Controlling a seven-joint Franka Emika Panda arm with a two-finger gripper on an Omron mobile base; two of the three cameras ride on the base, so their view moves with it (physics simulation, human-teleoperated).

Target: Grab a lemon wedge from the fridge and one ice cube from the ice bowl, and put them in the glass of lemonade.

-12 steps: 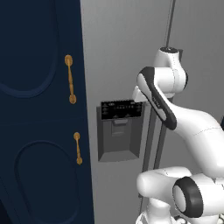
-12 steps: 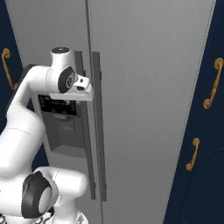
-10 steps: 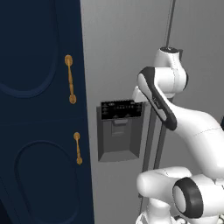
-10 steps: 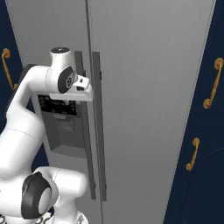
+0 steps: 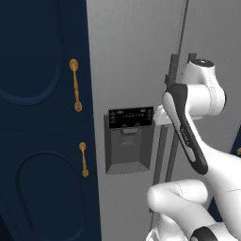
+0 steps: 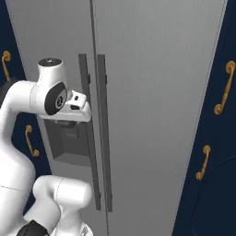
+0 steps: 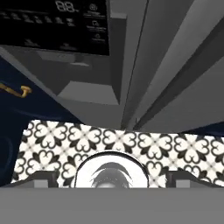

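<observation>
Left base view: the fridge (image 5: 132, 56) fills the centre, the arm at right by its handles (image 5: 170, 117). Right base view: the hand meets the left handle at centre left. Hand view: the jaws stand wide over the patterned floor (image 7: 183, 151).

Even, soft rendered light with no glare leaves the fridge (image 6: 156, 92) pale grey, casts only faint shadows beside its handles, and keeps everything sharp.
</observation>
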